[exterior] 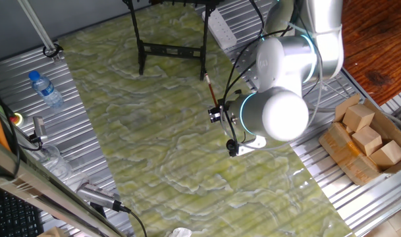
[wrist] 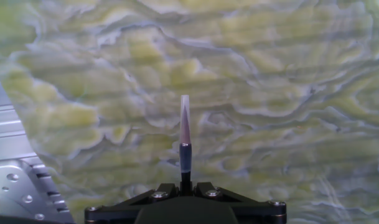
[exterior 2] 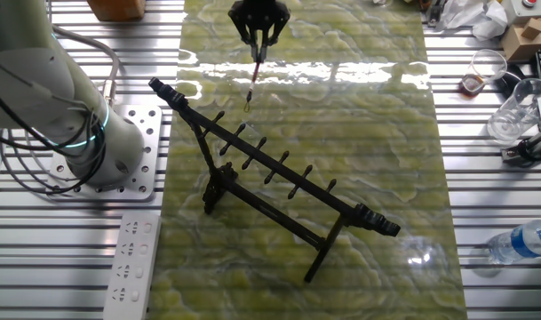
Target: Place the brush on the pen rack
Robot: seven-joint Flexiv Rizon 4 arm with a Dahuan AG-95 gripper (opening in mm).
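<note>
Nearest the hand camera, the gripper [wrist: 185, 186] is clamped on the brush [wrist: 185, 134], which sticks straight out along the fingers over the green marbled mat [wrist: 289, 93]. From the other fixed view, the black pen rack [exterior 2: 279, 173] stands close to the held brush [exterior 2: 254, 76], its long crossbar running diagonally across the table.

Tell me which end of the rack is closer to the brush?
The pen rack's high end by the robot's base; the brush hangs in the tool just beyond it.
</note>
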